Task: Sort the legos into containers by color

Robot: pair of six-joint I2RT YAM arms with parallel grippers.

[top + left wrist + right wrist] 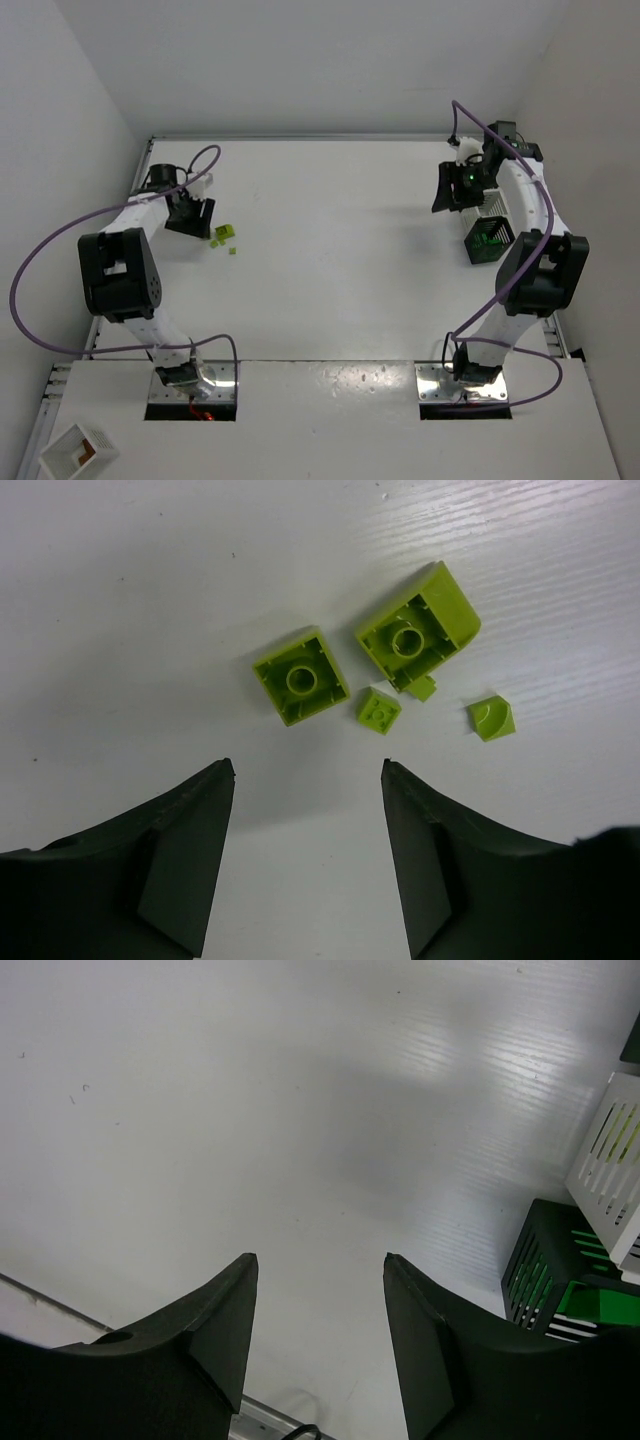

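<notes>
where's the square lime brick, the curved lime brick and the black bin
square lime brick (300, 678), left wrist view, its centre tube
curved lime brick (410, 638), left wrist view, its hollow underside
black bin (530, 1265), right wrist view, its slatted wall

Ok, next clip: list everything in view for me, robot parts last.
lime legos: five, yellow-green, loose on table by left gripper
black bin: one, black, right side; green lego inside
white bin: one, white slatted, beside the black bin, lime showing inside
white box: one, white with brown inside, near-left corner
table: one, white
left gripper: one, black, open, by the lime legos
right gripper: one, black, open, over bare table near bins
</notes>
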